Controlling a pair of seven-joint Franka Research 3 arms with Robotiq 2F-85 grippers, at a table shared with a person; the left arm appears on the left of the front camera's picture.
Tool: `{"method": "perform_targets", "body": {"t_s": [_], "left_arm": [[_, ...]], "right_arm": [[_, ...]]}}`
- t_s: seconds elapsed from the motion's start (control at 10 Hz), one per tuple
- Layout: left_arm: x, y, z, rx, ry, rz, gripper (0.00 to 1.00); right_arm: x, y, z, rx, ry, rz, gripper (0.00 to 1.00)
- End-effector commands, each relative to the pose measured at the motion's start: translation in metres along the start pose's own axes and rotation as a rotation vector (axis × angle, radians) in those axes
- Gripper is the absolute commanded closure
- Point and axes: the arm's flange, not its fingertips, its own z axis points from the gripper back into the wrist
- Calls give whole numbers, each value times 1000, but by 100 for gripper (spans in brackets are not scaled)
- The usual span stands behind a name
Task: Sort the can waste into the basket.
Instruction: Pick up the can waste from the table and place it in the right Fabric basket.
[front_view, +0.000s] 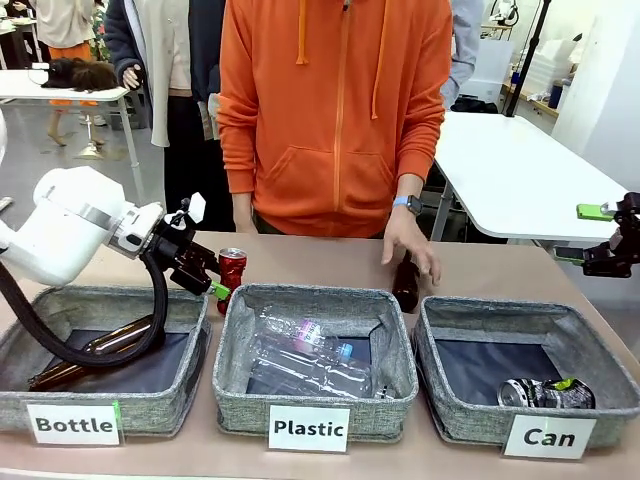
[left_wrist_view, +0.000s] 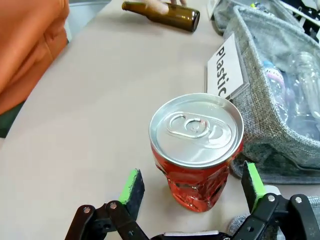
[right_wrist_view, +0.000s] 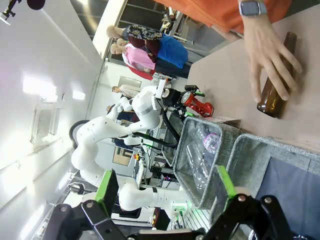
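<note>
- Front view: the left gripper (front_view: 218, 286) is sitting at the small red metal drink can with a silver top (front_view: 232, 270), which is standing upright on the tan table (front_view: 320, 260), behind the gap between the grey fabric basket labelled "Bottle" (front_view: 60, 300) and the grey fabric basket labelled "Plastic" (front_view: 300, 296).
- The crushed silver and dark can with green marks (front_view: 545, 393) is lying inside the grey fabric basket labelled "Can" (front_view: 500, 312), at its near right corner.
- The right gripper (front_view: 583, 234) is hanging at the picture's right edge with its jaws released, holding nothing.
- A person's hand (front_view: 410, 238) is resting on a brown glass bottle (front_view: 405, 285) lying on its side behind the baskets.
- Left wrist view: the left gripper (left_wrist_view: 192, 182) is standing wide, its green pads (left_wrist_view: 131, 185) flanking the red can (left_wrist_view: 196, 150) with a gap showing on each side; it is gripping nothing. The "Plastic" basket (left_wrist_view: 270, 115) is sitting just beside the can.
- Right wrist view: the right gripper (right_wrist_view: 166, 189) is gaping open and empty above the "Can" basket (right_wrist_view: 252, 160). Farther off, the hand (right_wrist_view: 270, 50) is lying on the brown bottle (right_wrist_view: 274, 87), and the red can (right_wrist_view: 197, 105) is standing on the table.
</note>
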Motion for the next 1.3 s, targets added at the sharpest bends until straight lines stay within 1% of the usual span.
{"method": "perform_targets", "body": {"t_s": [0.0,0.5,0.6,0.7,0.8,0.9,1.1,1.2], "left_arm": [[1,5,-8,11,-73,-28,0],[3,6,-10,-11,-118,-50,0],[4,4,-10,-26,-135,-70,23],[5,3,-10,-30,-132,-61,58],[5,3,-10,-36,-131,-58,82],[5,3,-10,-35,-126,-59,100],[6,2,-10,-32,-130,-59,100],[8,2,-8,-28,-136,-57,94]], "right_arm": [[0,3,2,1,16,5,0],[0,3,2,1,16,5,0],[0,3,2,1,16,5,0],[0,3,2,1,16,5,0],[0,3,2,1,16,5,0],[0,3,2,1,16,5,0],[0,3,2,1,16,5,0],[0,3,2,1,16,5,0]]}}
